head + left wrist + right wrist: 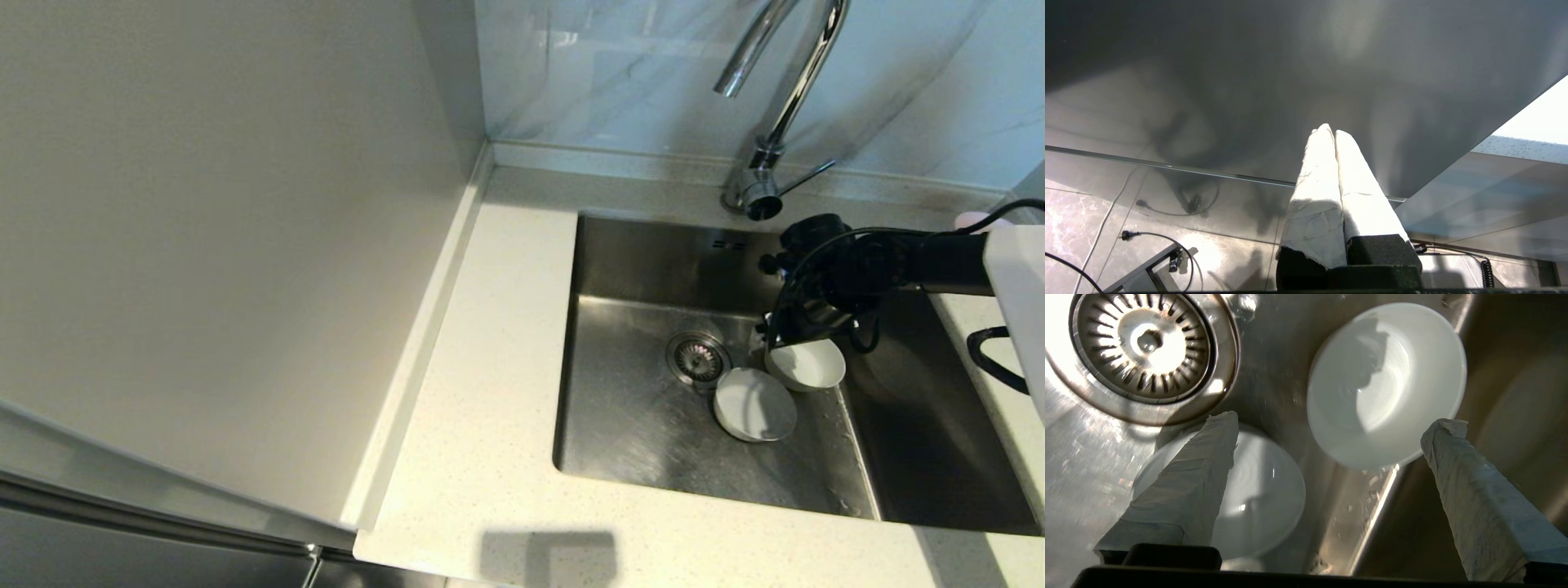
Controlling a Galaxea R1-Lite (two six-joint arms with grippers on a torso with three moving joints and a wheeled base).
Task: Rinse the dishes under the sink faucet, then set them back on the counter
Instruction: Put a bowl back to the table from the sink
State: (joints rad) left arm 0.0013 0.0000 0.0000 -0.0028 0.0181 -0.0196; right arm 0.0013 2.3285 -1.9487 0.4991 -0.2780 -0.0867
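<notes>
- two bowls are down in the sink right now: a white bowl sitting upright against the basin's right side, and a grey-white bowl just in front of it, near the drain. the two look like they're touching or nearly so.
- a bit of something pink peeks out at the far right on the surface, behind the arm. could be the third bowl, can't really tell.
- right end effector hangs low in the basin over the bowls, fingers spread wide, nothing between them. in the wrist view the white bowl sits in the gap but isn't gripped.
- left end effector is parked off away from the sink, fingers pressed together, holding nothing.
- faucet shows no water running that i can see, though there are droplets on the basin floor.
- my read: somewhere mid-task. both bowls still need to get back onto the surface, and whether they've had a proper rinse isn't clear.
- next grab probably wants a rim pinch on the white bowl. wet and tucked against the wall, so it could slip.
</notes>
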